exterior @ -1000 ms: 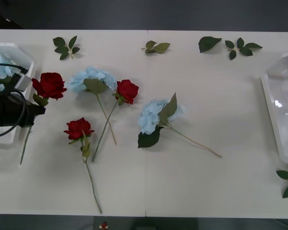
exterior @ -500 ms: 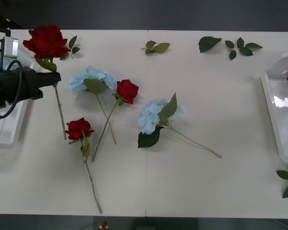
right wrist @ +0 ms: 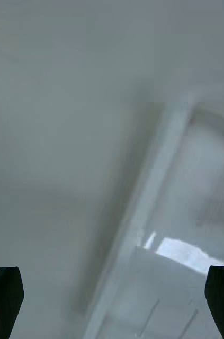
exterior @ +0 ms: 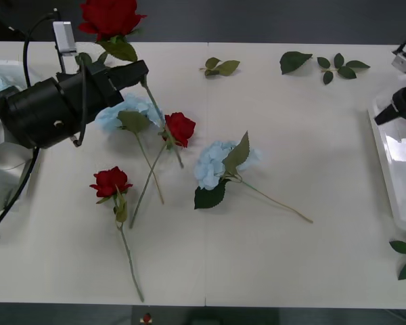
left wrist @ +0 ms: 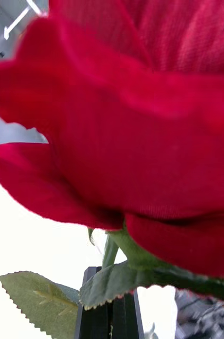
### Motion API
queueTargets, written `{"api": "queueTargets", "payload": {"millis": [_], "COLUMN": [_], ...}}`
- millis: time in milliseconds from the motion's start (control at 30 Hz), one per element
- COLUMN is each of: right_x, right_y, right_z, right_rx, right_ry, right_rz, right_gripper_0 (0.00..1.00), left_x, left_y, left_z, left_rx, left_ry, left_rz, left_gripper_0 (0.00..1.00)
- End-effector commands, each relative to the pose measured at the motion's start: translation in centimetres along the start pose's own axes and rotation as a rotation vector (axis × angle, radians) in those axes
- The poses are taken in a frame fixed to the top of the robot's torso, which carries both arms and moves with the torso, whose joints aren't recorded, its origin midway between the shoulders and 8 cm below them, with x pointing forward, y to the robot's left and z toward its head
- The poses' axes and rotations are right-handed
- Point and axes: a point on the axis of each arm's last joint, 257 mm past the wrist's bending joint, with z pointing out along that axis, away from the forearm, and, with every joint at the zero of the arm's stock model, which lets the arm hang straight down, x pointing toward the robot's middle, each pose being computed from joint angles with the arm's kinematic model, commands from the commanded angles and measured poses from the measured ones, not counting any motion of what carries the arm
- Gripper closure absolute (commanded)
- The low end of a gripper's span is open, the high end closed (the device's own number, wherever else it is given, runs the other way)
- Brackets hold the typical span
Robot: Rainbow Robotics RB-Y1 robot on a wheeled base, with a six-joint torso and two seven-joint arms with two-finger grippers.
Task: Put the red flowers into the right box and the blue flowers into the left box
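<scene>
A red rose is held up off the surface, its bloom above the far edge in the front view and its stem slanting down and to the right past the left gripper. The left jaws are clamped together on the stem just under the bloom; in the left wrist view the black fingers press shut around the green stalk, with the red petals directly above them and a serrated leaf beside them.

Below the raised rose, two more red roses lie flat: one touching a blue flower cluster, the other nearer the robot, with its stem running toward the near edge. A second blue cluster lies near the middle, well apart from both boxes.

The left box sits at the left edge, partly behind the left arm. The right box is at the right edge. The right gripper hangs over that box's rim, jaws wide apart and gripping nothing.

Loose green leaf sprigs lie along the far edge.
</scene>
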Motion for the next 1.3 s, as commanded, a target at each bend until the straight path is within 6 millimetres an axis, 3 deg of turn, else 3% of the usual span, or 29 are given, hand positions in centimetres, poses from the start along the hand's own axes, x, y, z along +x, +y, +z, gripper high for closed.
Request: {"api": "queueTargets", "payload": {"millis": [33, 367, 667, 933, 1300], "right_x": [-4.5, -8.7, -8.4, -6.9, -3.6], "right_y": [5.9, 19.4, 28.6, 33.5, 36.3], "right_z": [-3.8, -6.5, -8.3, -8.4, -6.1], "right_rx": [-0.173, -0.515, -0.676, -0.743, -0.718], "right_ry": [-0.128, -0.353, -0.556, -0.598, -0.466], "right_rz": [-0.135, -0.367, -0.409, -0.407, -0.421], "right_gripper_0": [0.0, 0.0, 0.0, 0.0, 0.0], "left_x": [-1.0, 1.7, 3.9, 5.3, 6.2], "left_y": [-2.5, -4.3, -5.6, -5.9, -6.8], "left_z": [2.6, 6.8, 9.4, 11.0, 11.8], "left_rx": [0.058, 0.093, 0.102, 0.083, 0.097], "left_ry": [-0.052, -0.094, -0.082, -0.067, -0.053], "left_rz": [-0.057, -0.15, -0.177, -0.177, -0.219], "left_gripper_0": [1.0, 1.0, 1.0, 1.0, 1.0]}}
